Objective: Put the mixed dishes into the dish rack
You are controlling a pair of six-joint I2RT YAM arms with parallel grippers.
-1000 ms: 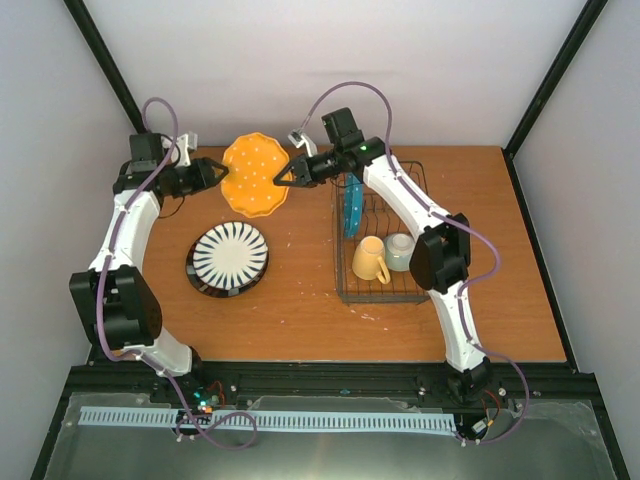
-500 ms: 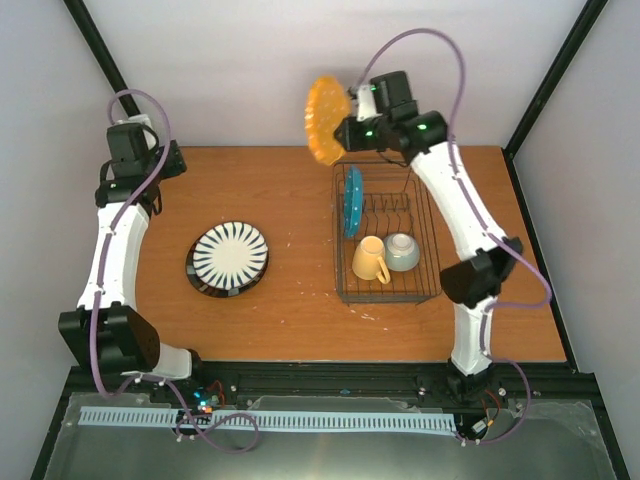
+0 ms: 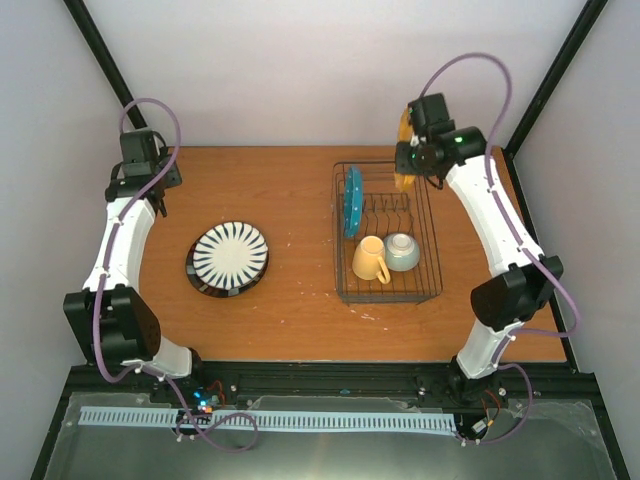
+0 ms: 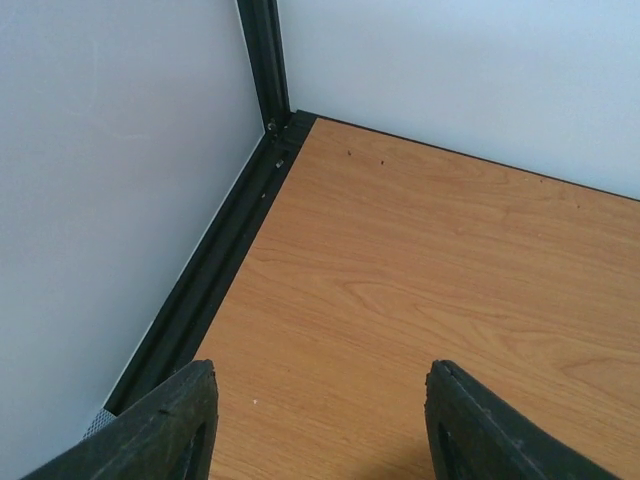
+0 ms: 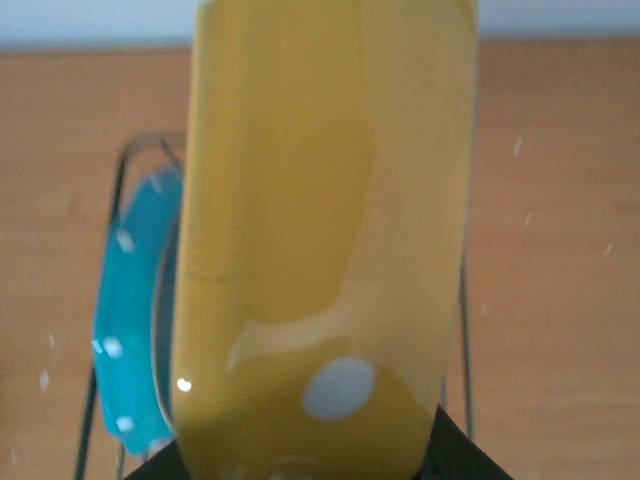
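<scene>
The orange dotted plate [image 3: 403, 180] stands on edge in the right gripper [image 3: 412, 158], up over the far right corner of the dish rack [image 3: 338, 290]. Whether its lower edge touches the wires can't be told from the top view. In the right wrist view the plate [image 5: 320, 230] fills most of the frame (glossy, one white dot low down). The jaws are clamped on its upper edge, w/ dark fingers [image 5: 455, 450] showing at either side.

Behind it on the left is the teal dotted plate [image 5: 130, 320], upright in a slot at the far left of the rack. Seen from the top, that plate [image 3: 351, 200] is also on edge. The pale yellow mug [image 3: 369, 260] and the small pale green bowl [image 3: 402, 251] sit side by side in the near half of the rack, approx touching.

The black-and-white striped plate [image 3: 229, 256] lies flat on the table [image 3: 290, 190], well apart from the rack to its left, w/ a darker rim [image 3: 196, 281] peeking out beneath it.

The left gripper [image 4: 320, 390] hangs near the far left corner of the table. Its fingers [image 4: 175, 420] are spread wide w/ nothing btwn them, only bare wood below.
</scene>
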